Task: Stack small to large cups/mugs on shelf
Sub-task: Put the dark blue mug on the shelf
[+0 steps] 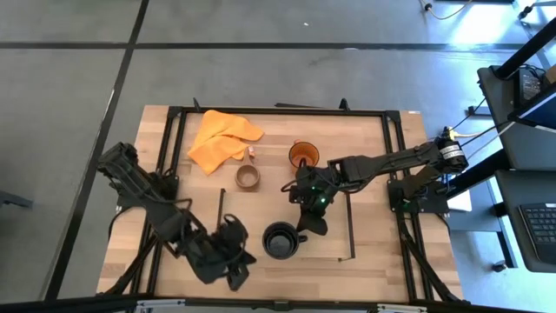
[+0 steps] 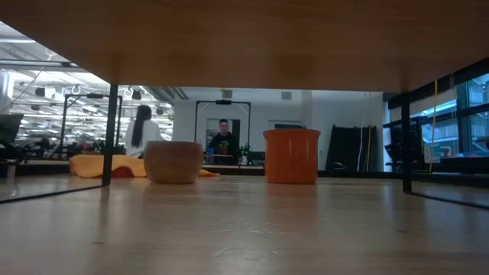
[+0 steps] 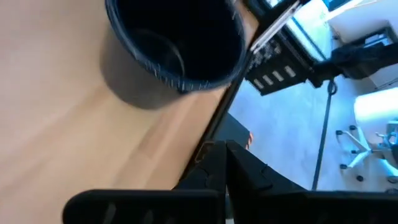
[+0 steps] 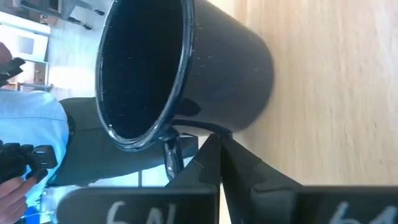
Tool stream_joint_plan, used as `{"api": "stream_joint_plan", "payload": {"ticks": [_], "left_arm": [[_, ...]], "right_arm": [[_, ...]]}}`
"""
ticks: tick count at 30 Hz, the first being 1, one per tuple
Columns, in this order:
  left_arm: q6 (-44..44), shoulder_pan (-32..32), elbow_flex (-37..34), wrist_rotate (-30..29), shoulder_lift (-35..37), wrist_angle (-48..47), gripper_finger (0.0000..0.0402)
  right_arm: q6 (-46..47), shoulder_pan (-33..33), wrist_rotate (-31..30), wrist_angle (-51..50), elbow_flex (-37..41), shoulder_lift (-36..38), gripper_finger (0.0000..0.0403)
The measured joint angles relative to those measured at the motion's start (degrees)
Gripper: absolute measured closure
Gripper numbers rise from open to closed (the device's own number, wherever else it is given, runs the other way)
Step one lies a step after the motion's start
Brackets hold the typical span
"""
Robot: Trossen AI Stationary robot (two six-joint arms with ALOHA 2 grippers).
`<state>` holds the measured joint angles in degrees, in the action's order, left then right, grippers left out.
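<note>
Bench (image 1: 365, 261) of light wood carrying three cups. Mid-sized black enamel mug (image 1: 280, 241) is standing at 6 o'clock inside the thin-framed shelf area (image 1: 351, 228); the right pincer (image 1: 308, 219), closed, is sitting at its handle side, holding nothing. Small tan wooden cup (image 1: 248, 176) and orange mug (image 1: 304, 156) are waiting toward 12 o'clock. Left pincer (image 1: 233, 261), closed and empty, is moving at 7 o'clock.

Three cups on the table: one small tan wooden cup (image 1: 248, 176), one black mug (image 1: 280, 240), one orange mug (image 1: 304, 156). One orange cloth (image 1: 221, 137). One thin-framed shelf area (image 1: 351, 228). Two dark robot arms. Two people in the room behind, seen from table level.
</note>
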<state>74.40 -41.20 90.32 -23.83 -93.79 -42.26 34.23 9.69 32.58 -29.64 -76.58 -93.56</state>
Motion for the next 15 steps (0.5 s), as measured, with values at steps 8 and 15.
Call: {"api": "stream_joint_plan", "payload": {"ticks": [8,15], "left_arm": [[-0.04,1.40,0.00,3.36,-6.83,10.22,0.0401],[0.06,4.16,-0.03,3.04,-11.85,13.42,0.0401]], "right_arm": [[-1.84,-1.20,-0.15,0.27,0.00,0.00,0.0394],[-2.03,-1.08,0.67,-0.51,0.00,0.00,0.0394]]}}
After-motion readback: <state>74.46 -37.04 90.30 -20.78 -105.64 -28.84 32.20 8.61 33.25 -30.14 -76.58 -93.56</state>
